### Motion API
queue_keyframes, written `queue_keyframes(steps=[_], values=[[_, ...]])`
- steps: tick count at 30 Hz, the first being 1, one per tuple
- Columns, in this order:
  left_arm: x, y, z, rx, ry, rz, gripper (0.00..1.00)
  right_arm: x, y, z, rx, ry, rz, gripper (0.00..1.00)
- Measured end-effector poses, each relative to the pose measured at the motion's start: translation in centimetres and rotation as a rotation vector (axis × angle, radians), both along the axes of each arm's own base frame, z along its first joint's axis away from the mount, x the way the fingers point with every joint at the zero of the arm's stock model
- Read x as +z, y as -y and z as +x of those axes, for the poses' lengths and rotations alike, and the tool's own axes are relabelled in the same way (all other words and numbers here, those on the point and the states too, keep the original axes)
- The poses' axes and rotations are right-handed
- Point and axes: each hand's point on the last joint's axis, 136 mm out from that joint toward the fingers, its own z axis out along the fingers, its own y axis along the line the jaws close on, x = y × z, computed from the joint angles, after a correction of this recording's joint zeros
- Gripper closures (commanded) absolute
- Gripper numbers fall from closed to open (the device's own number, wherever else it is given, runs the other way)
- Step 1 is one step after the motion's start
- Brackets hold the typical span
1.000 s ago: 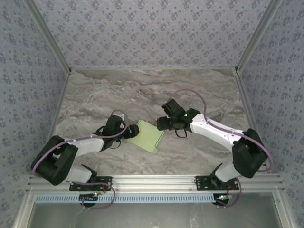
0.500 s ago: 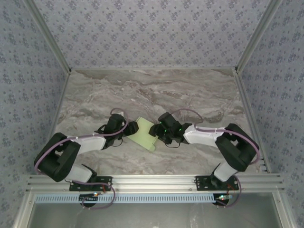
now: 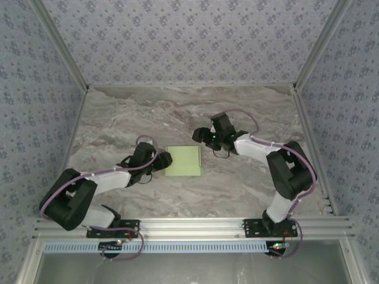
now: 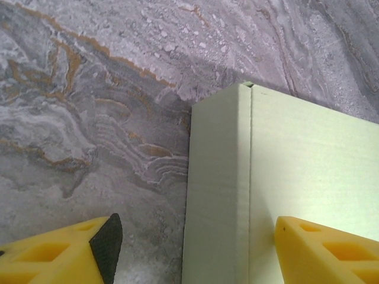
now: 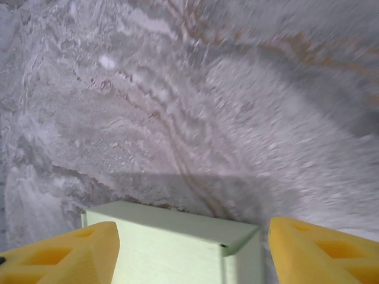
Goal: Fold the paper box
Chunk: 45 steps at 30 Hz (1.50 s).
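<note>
Marbled grey stone makes up the table (image 3: 118,118), closed in by blue-grey patterned walls (image 3: 189,41).

At the left, my left gripper (image 3: 163,160) sits at the left edge of the paper box (image 3: 184,161), where it also was half a second ago. Its jaws are released and spread wide. In the left wrist view one yellow finger (image 4: 65,254) rests over bare stone, clear of the card, and the other hangs over the box top. The box's left wall stands between them, ungrasped.

The pale green box lies about mid-table, a little toward the near edge, folded into a shallow closed rectangle. Earlier it lay skewed like a diamond; now its sides run square with the table's near edge.

At the right, my right gripper (image 3: 202,136) has pulled back from the box's right side toward the far edge and is just off the box's far right corner, apart from it. Its jaws are released as well.

From above the box looks like a plain slab. The left wrist view adds the crease along the top edge and a small gap at the far corner. The right wrist view shows a seam at one corner of the box, seen low between the fingers, with the stone beyond it blurred.
</note>
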Motion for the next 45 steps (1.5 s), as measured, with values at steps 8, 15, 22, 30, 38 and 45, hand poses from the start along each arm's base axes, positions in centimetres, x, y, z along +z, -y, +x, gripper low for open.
queue_keyframes(steps=[8,15,22,30,38,45], values=[[2.2,-1.3,-1.2,-0.021,0.043,0.058,0.34,2.2,3.2,-4.1,0.155,0.046,-0.094,0.29],[0.6,-1.2,-0.7,-0.050,0.009,0.125,0.46,-1.5,3.7,-7.7,0.210,-0.070,-0.082,0.29],[0.9,0.7,1.4,-0.085,0.037,0.034,0.69,-1.1,2.8,-7.8,0.243,-0.085,-0.005,0.27],[0.6,-0.1,1.9,-0.054,0.035,-0.044,0.69,-1.6,2.9,-7.3,0.190,-0.130,0.139,0.20],[0.5,-0.7,2.2,-0.032,0.037,-0.061,0.67,-3.2,-0.2,-8.1,0.205,-0.226,0.286,0.19],[0.5,-1.3,2.6,-0.005,0.045,-0.045,0.67,-2.1,-1.7,-6.8,0.205,-0.213,0.356,0.19]])
